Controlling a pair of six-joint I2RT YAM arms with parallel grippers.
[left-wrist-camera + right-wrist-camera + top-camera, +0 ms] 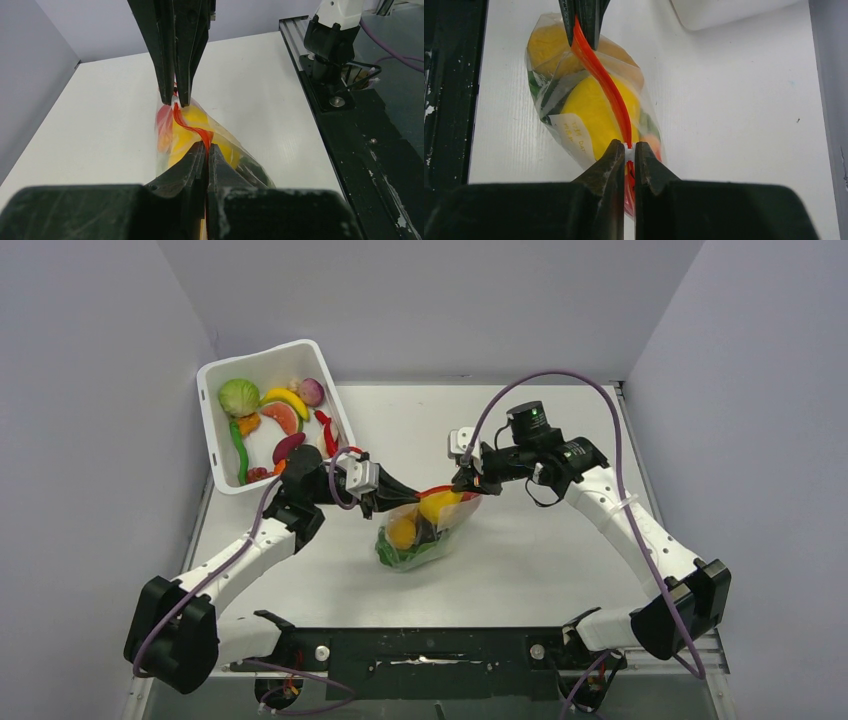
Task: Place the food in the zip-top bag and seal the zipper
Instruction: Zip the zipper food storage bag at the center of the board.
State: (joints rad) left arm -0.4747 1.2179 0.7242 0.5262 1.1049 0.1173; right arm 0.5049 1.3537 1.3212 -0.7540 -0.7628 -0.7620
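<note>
The clear zip-top bag (418,532) hangs between my two grippers above the table, holding yellow and orange round fruits (437,506), green lettuce and a dark piece. Its red-orange zipper (605,85) runs slightly curved from one gripper to the other and also shows in the left wrist view (189,125). My left gripper (386,502) is shut on the zipper's left end (206,146). My right gripper (466,480) is shut on the zipper's right end, pinching its small white slider (628,149). More food lies in the white tub: lettuce (238,397), banana (285,399), red chilli (326,432).
The white rectangular tub (222,368) stands tilted at the back left, close behind my left arm. Grey walls close in the table on the left, back and right. A black rail (430,645) runs along the near edge.
</note>
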